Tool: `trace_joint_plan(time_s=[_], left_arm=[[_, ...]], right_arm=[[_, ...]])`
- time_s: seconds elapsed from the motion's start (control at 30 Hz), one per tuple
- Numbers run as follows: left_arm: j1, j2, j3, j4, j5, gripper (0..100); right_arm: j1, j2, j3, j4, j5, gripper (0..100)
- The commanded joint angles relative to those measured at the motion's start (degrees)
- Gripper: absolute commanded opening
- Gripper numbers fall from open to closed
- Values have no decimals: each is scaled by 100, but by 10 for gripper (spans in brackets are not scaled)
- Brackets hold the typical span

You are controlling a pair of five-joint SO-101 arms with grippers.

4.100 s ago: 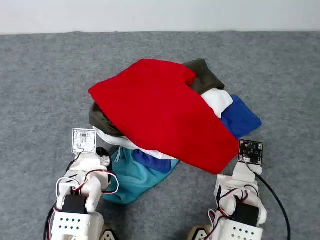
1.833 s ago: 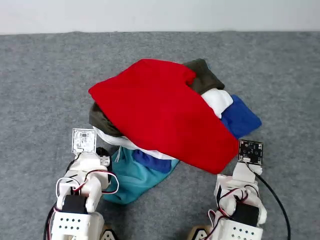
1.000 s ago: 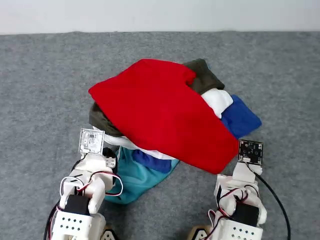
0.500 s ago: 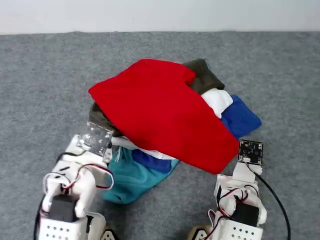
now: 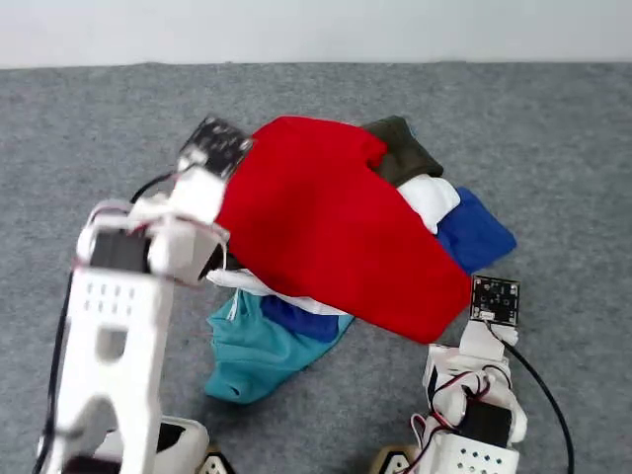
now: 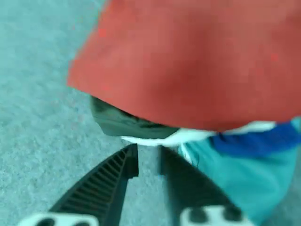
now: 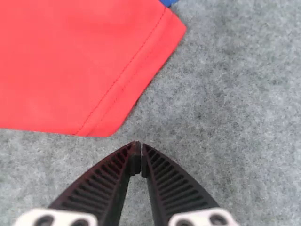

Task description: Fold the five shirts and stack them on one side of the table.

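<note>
Shirts (image 5: 326,296) lie in one messy heap in the middle of the desk (image 5: 553,138). A big red shirt (image 5: 336,222) is on top and covers most of the heap. A dark green shirt (image 5: 405,148) peeks out at the far side. A white shirt (image 5: 432,197) and a blue shirt (image 5: 476,235) stick out at the right. A teal shirt (image 5: 259,354) sticks out at the near side. The left arm (image 5: 118,296) stands tall over the heap's left edge. The left end effector (image 6: 148,157) has its fingers a little apart and points at the desk right by the heap. The right arm (image 5: 479,395) sits low. The right end effector (image 7: 140,153) is pressed together, holding nothing, just beside the red shirt's near corner.
</note>
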Motion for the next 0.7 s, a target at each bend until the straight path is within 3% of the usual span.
trace_joint_plan(time_s=[0.0,0.07,0.33,0.67], left_arm=[[44,932,-998,413,-141,331],[62,1319,-1288,387,-176,372],[835,2655,-1903,202,-545,372],[879,4607,-2000,-1204,-501,372]], right_arm=[[57,-31,79,31,53,11],[57,-31,79,31,53,11],[57,-31,79,31,53,11],[57,-31,79,31,53,11]])
